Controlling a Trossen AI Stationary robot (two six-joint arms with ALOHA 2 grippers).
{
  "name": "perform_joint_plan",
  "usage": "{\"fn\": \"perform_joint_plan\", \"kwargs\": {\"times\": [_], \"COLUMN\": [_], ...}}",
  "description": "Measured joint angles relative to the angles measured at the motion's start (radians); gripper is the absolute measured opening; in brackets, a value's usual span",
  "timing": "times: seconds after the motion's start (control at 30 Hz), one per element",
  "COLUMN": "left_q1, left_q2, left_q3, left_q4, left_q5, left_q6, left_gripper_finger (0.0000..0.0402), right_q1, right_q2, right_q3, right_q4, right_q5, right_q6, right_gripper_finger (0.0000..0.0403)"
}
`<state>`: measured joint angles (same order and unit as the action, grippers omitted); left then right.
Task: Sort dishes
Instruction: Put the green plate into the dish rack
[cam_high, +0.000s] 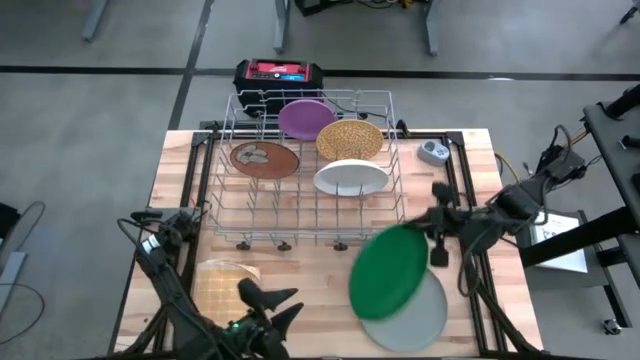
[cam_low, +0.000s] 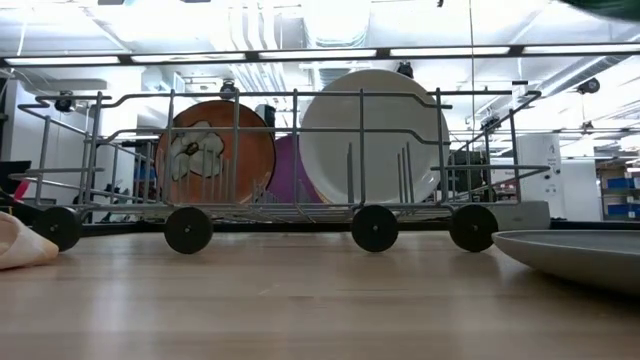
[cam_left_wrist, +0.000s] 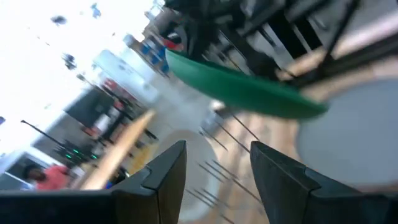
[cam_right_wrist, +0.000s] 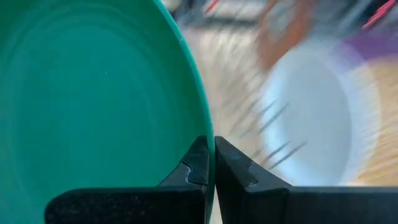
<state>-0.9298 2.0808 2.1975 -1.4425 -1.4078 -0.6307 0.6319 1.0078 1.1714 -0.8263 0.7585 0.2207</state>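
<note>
A wire dish rack (cam_high: 300, 165) holds four plates on edge: purple (cam_high: 305, 118), brown with grey blotches (cam_high: 265, 158), yellow speckled (cam_high: 350, 139) and white (cam_high: 350, 177). The grey plate (cam_high: 415, 315) lies flat on the table near the right front. My right gripper (cam_high: 432, 228) is shut on the green plate (cam_high: 390, 272), which hovers above the grey one. My left gripper (cam_high: 285, 303) is open at the near edge, beside the tan cloth (cam_high: 222, 283), touching nothing. My right gripper pinches the green plate's rim (cam_right_wrist: 205, 134) between its two fingers, one finger on each face. It comes from the table's right side. The plate is lifted clear of the table and tilted, above the grey plate.
A small round grey-blue gadget (cam_high: 433, 152) sits on the table right of the rack. A black and red box (cam_high: 278, 75) stands beyond the table's far edge. Bare wood (cam_high: 320, 280) lies between the rack's near side and the grey plate.
</note>
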Motion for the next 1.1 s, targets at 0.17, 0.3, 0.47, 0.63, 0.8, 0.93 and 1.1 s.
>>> {"fn": "perform_joint_plan", "kwargs": {"times": [0.17,0.3,0.47,0.63,0.8,0.93,1.1], "left_q1": [-0.022,-0.028,-0.039,-0.086,-0.151,-0.187,-0.206], "left_q2": [-0.035,-0.036,-0.030,-0.033,-0.033,-0.033,-0.033], "left_q3": [0.000,-0.001,-0.009,-0.014,-0.014,-0.014,-0.014], "left_q4": [-0.008,-0.055,-0.127,-0.129,-0.129,-0.129,-0.129], "left_q5": [-0.076,-0.058,0.099,0.168,0.094,0.035,-0.051], "left_q6": [-0.015,-0.046,-0.139,-0.179,-0.192,-0.191,-0.187], "left_gripper_finger": [0.0168,0.0168,0.0168,0.0168,0.0168,0.0168,0.0168], "right_q1": [0.000,-0.042,-0.171,-0.390,-0.622,-0.747,-0.800], "right_q2": [0.044,0.087,0.128,0.137,0.188,0.284,0.454], "right_q3": [0.089,0.107,0.115,0.150,0.181,0.199,0.240], "right_q4": [0.211,0.526,0.822,0.862,0.881,1.010,1.193], "right_q5": [0.204,0.233,0.001,-0.331,-0.673,-0.902,-1.024], "right_q6": [-0.418,-0.874,-1.290,-1.364,-1.339,-1.320,-1.353], "right_gripper_finger": [0.0000,0.0000,0.0000,0.0000,0.0000,0.0000,0.0000]}}
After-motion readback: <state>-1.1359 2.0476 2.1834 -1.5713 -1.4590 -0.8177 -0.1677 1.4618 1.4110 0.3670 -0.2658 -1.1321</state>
